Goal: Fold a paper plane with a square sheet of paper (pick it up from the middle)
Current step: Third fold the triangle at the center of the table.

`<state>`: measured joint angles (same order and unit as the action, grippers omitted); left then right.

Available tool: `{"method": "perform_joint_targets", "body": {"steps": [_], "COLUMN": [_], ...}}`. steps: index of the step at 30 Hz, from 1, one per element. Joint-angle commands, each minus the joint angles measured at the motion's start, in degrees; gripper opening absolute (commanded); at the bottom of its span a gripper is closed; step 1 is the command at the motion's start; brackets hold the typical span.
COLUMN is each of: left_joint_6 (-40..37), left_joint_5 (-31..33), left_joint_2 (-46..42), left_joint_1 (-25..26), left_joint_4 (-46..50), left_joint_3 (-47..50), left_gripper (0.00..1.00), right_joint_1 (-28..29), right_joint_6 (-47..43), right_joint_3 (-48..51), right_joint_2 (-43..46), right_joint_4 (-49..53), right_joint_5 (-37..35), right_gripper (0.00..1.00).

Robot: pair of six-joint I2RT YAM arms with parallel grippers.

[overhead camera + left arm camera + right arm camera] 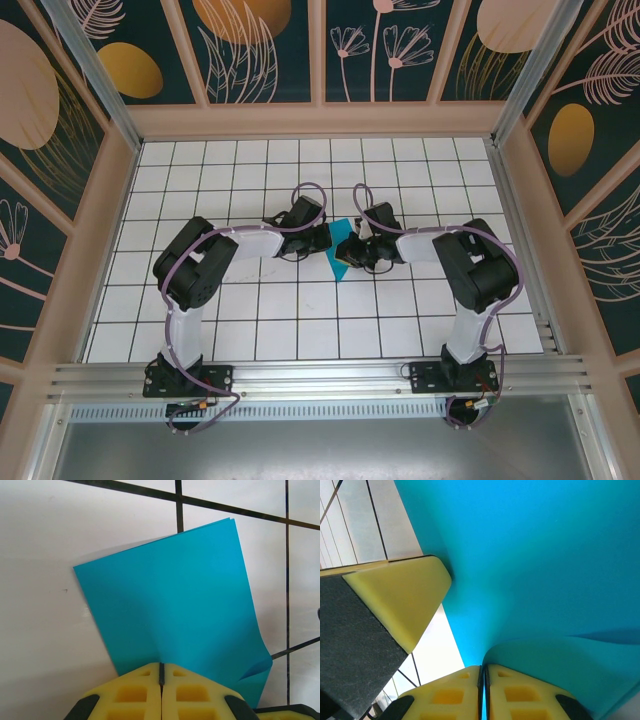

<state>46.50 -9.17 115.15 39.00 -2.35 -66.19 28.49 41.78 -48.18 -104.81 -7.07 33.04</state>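
The teal-blue sheet of paper (pixel 338 260) lies folded between the two grippers at the middle of the grid table. In the left wrist view the paper (pixel 175 600) reads as a doubled rectangle with a curled lower right corner, and my left gripper (pixel 161 672) is shut on top of it. In the right wrist view the paper (pixel 535 570) spreads wide and curves down. My right gripper (pixel 482 680) is slightly open over it, a thin teal strip showing between the yellow pads. The left gripper's yellow finger (pixel 400 595) presses the sheet from the left there.
The white grid table (pixel 300 310) is walled by a wooden frame with patterned panels. An aluminium rail (pixel 320 375) runs along the near edge by both arm bases. Purple cables loop over both arms.
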Motion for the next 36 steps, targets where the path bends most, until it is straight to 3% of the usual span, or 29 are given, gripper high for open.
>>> {"method": "perform_joint_targets", "body": {"steps": [1,19,27,36], "left_joint_6": [-0.8,-1.0,-0.1,0.8], "left_joint_5": [-1.1,-1.2,1.0,-1.2], "left_joint_2": [2.2,1.8,-1.8,-7.8], "left_joint_1": [0.1,0.2,-1.1,-5.6], "left_joint_4": [2.7,3.1,4.4,2.5], "left_joint_3": [-0.2,-0.1,-0.1,4.4], "left_gripper": [0.07,0.07,0.10,0.14], "right_joint_1": [0.2,0.3,0.3,0.3], "right_joint_6": [-1.6,-1.3,-2.1,-2.3], "right_joint_3": [0.8,0.1,0.6,1.0], "right_joint_2": [1.2,-1.6,-2.4,-2.4], "right_joint_4": [2.1,1.3,2.3,2.0], "right_joint_5": [-0.3,-0.3,-1.0,-1.0], "right_gripper": [0.14,0.15,0.31,0.33]}}
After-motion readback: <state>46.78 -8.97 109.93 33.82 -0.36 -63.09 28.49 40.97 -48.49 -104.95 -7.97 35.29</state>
